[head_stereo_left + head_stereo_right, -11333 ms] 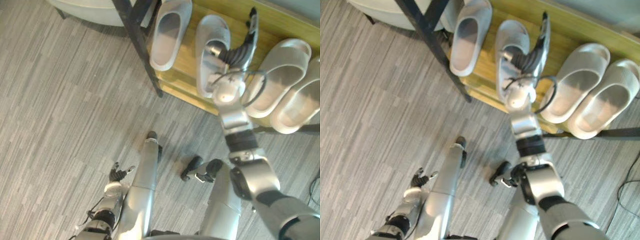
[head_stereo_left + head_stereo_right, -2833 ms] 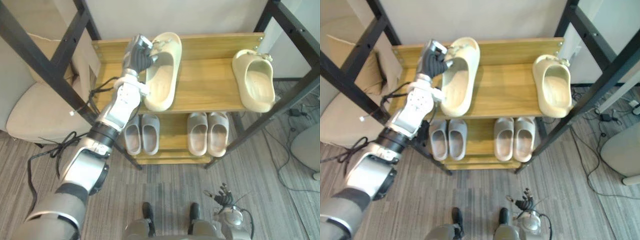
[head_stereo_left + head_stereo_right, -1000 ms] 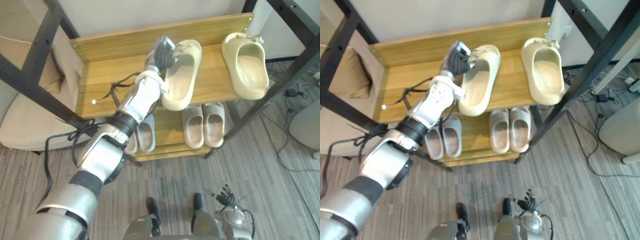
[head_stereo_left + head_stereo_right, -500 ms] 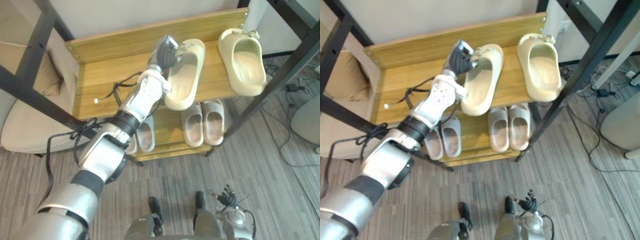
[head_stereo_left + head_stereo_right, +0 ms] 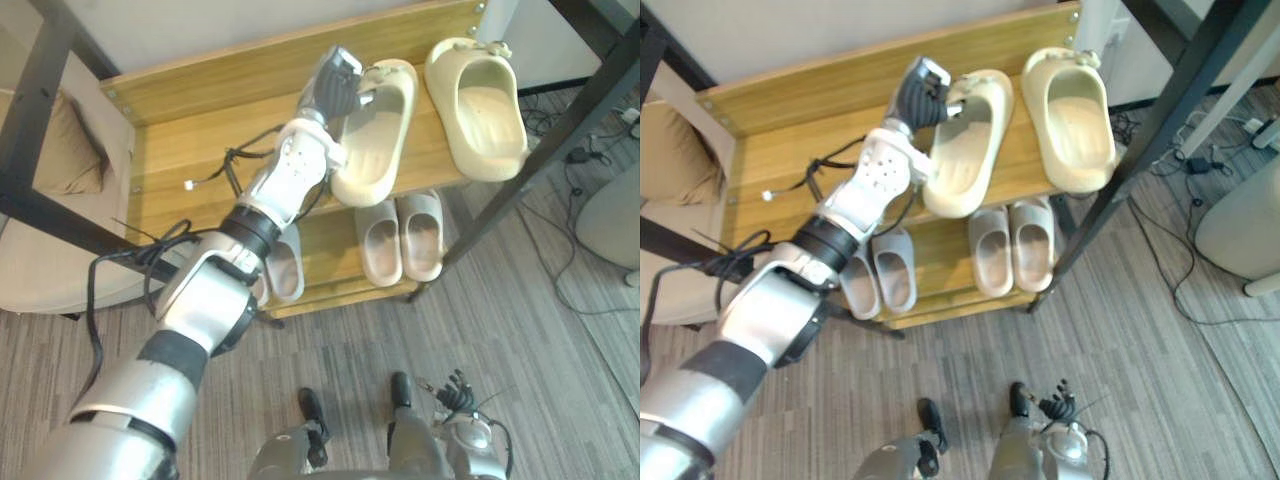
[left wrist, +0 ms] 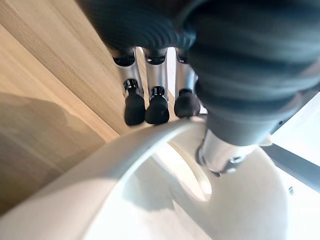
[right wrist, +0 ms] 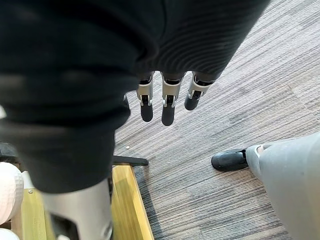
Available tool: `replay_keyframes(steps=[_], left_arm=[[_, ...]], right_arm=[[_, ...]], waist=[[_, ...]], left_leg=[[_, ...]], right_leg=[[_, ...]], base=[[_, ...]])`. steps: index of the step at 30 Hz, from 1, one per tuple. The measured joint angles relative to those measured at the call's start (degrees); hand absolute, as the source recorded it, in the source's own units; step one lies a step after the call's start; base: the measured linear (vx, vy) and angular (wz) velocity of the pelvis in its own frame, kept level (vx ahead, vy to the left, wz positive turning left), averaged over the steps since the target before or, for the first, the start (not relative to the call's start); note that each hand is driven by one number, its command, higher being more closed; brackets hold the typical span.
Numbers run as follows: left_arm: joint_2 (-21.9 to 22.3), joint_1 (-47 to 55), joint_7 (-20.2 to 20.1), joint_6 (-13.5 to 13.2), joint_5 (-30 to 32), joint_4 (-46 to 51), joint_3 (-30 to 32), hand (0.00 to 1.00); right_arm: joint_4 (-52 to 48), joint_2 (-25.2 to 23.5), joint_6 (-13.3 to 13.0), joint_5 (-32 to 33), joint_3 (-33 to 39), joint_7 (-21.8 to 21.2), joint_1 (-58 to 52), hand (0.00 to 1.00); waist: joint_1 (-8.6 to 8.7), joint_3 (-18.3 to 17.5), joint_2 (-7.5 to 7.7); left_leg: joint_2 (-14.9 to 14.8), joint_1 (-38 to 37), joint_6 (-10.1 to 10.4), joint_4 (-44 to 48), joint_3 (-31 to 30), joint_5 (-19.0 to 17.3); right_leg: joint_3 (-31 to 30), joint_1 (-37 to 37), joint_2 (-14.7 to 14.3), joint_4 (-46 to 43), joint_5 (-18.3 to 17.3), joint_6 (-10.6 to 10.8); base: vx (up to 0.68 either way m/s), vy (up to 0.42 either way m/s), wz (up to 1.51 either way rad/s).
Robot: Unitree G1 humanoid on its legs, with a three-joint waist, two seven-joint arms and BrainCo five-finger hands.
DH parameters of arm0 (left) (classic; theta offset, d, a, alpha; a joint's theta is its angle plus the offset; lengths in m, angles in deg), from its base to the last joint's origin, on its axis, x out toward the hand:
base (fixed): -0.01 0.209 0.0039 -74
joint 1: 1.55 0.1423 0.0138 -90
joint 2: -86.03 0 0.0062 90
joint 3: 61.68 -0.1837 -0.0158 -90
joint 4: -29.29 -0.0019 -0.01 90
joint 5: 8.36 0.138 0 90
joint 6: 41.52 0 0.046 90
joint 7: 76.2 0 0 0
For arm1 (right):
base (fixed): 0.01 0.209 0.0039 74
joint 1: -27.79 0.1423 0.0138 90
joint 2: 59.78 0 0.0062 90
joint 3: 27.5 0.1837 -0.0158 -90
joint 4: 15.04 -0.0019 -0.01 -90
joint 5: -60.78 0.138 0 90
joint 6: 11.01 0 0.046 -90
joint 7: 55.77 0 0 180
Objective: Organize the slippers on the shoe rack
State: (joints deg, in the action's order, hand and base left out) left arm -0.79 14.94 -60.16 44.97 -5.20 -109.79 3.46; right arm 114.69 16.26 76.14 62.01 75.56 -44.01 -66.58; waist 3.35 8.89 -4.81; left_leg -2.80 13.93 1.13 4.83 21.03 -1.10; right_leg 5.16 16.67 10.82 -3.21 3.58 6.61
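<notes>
Left hand: the left hand (image 5: 335, 88) reaches out over the top shelf (image 5: 195, 140) of the shoe rack (image 5: 540, 155) and is opening to let go of the toe end of a cream slipper (image 5: 372, 140).
Grip: in the left wrist view the fingers (image 6: 135, 107) are straightening outside the slipper's rim and the thumb (image 6: 218, 152) is still inside the opening, so the rim is being released.
Slipper: it lies sole-down on the top shelf, slanted, with the toe toward the back and the heel at the front edge.
What changed: a few seconds ago this slipper lay well apart from the second cream slipper (image 5: 478, 105). It has since been drawn along the shelf toward the robot's right and now lies just beside its mate, with only a thin gap at the toes. The head camera has swung too, but the gap between the two has plainly closed.
Lower shelf: two pairs of grey slippers (image 5: 402, 238) sit side by side on the lower shelf (image 5: 332, 258), unchanged.
Right hand: the right hand (image 7: 167, 107) hangs low over the floor (image 7: 235, 85), fingers loose, holding nothing.
Meaning for the task: the cream pair is nearly together. Probably all that remains is to finish letting go and square the slipper parallel to its mate.
</notes>
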Motion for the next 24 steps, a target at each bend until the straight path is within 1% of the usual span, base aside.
replay_keyframes(steps=[5, 14, 18, 21, 24], left_arm=[[-1.0, 0.0, 0.0, 0.0, 0.0, 0.0, 0.2, 0.0], [-1.2, -0.1, 0.4, -0.1, -1.7, 0.0, 0.3, 0.0], [-1.1, -1.0, 1.7, -0.1, -3.4, 0.2, 0.4, 0.0], [-1.1, -1.3, 2.5, -0.5, -3.8, 1.9, 1.0, 0.0], [-1.0, -1.2, 2.9, -1.2, -5.7, 4.5, 2.5, 0.0]], right_arm=[[0.1, 0.0, 0.0, 0.0, -0.1, -0.1, 0.2, 0.0], [2.3, 0.1, 0.0, 0.0, -0.3, -0.4, 0.8, 0.0], [2.3, 0.2, 0.0, 0.0, -0.5, -0.4, 0.8, 0.0], [2.3, 0.3, 0.0, 0.0, -1.1, -0.4, 0.8, 0.0], [2.3, 0.3, 0.0, -0.1, -2.1, -0.5, 0.8, 0.0]], waist=[[0.04, 0.0, 0.0], [0.05, 0.0, 0.01], [0.08, 0.0, 0.02], [0.13, 0.0, 0.03], [0.07, 0.0, 0.04]], left_leg=[[0.2, 0.1, -0.1, 0.0, 0.1, -0.1], [0.5, 0.1, -0.2, 0.0, -0.9, 0.0], [0.7, 0.1, -0.5, 0.0, -1.6, 0.2], [0.9, 0.1, -0.8, 0.0, -2.6, 0.4], [1.1, 0.0, -1.0, 0.0, -3.2, 0.6]], right_leg=[[-0.2, -0.5, 0.1, 1.5, 0.9, 0.1], [0.6, -1.0, 0.3, 1.6, 0.9, 0.1], [1.4, -1.6, 0.5, 1.6, 0.9, 0.1], [2.2, -2.1, 0.7, 1.6, 0.9, 0.1], [3.0, -2.7, 1.0, 1.6, 0.9, 0.1]], base=[[0.0, 0.011, -0.02], [0.0, 0.01, 0.04], [-0.01, 0.018, 0.1], [-0.01, 0.019, 0.16], [-0.02, 0.021, 0.13]])
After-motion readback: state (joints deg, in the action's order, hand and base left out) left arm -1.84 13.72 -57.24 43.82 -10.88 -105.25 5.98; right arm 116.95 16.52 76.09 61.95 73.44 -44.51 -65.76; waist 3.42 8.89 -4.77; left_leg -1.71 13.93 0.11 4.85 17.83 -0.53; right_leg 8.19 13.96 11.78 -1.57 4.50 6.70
